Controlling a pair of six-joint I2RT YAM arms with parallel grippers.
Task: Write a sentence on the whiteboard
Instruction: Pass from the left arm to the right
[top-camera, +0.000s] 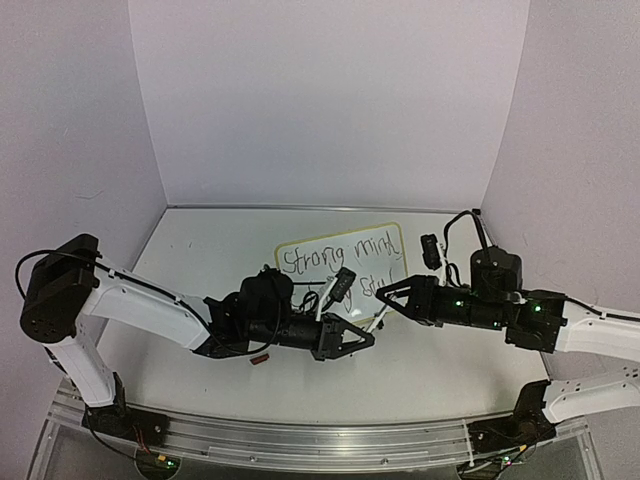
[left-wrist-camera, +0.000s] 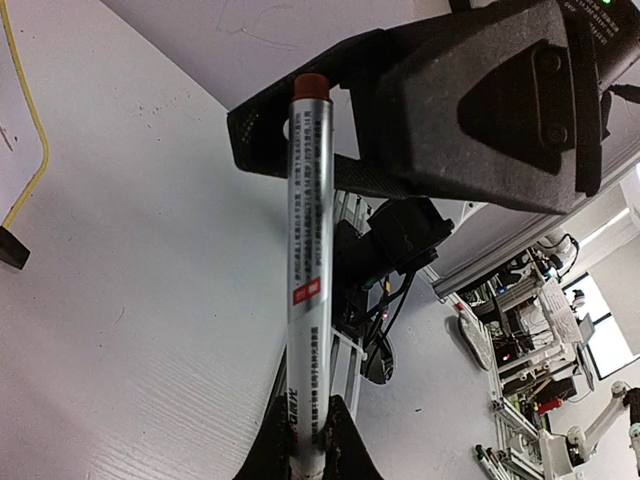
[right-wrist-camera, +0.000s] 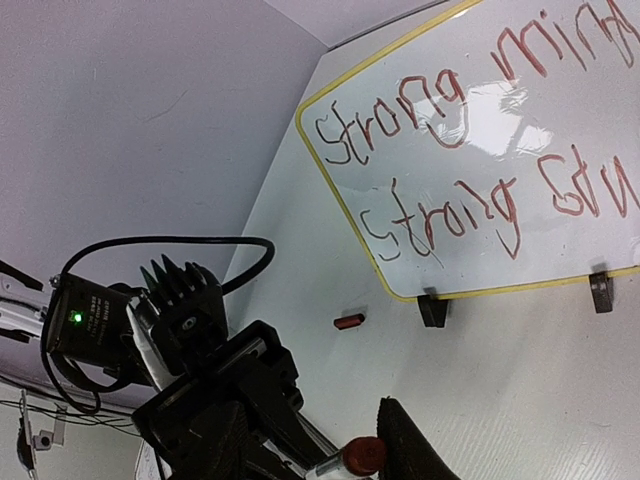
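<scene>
The whiteboard (top-camera: 340, 258) stands propped at the middle back, and the sentence (right-wrist-camera: 450, 150) on it reads about "Strong mind / Strong sou" in red. My left gripper (top-camera: 357, 338) is shut on the lower barrel of a silver marker (left-wrist-camera: 308, 250), which points at the right arm. The marker's red end (right-wrist-camera: 364, 455) lies between the fingers of my right gripper (top-camera: 384, 300). Those jaws stand open wider than the barrel, and one fingertip (right-wrist-camera: 412, 440) sits right beside the red end.
A small red cap (right-wrist-camera: 348, 322) lies on the table in front of the board's left corner, below the left arm in the top view. Two black clips (right-wrist-camera: 432, 310) hold the board's lower edge. Both grippers meet just in front of the board.
</scene>
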